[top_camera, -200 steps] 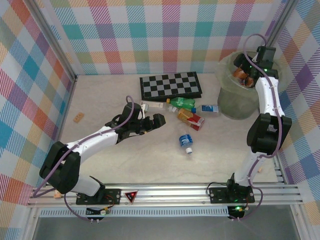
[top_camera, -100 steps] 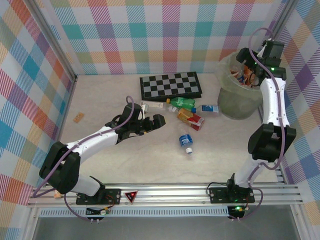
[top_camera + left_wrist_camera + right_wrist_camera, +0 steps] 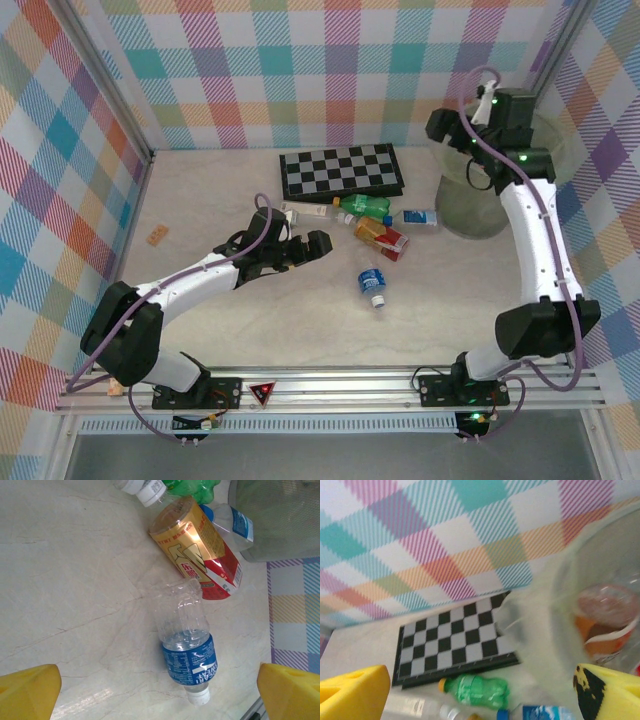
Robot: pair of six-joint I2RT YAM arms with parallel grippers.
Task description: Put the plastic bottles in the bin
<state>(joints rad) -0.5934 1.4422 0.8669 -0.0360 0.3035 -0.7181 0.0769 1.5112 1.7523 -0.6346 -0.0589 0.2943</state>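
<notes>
While flat, blue-label bottle (image 3: 372,283) cap nearward.

1. Worktop (image 3: 300,330) is bare along the near edge and across the left half, bar one wooden block (image 3: 157,236).
2. Checkerboard (image 3: 342,171) and the bottle cluster (image 3: 380,237) just in front of it crowd the far middle.
3. Blue-labelled bottle (image 3: 372,284) lies with its base against the cluster, bare worktop on its other sides.
4. Bin (image 3: 462,205) fills the far right corner.
</notes>
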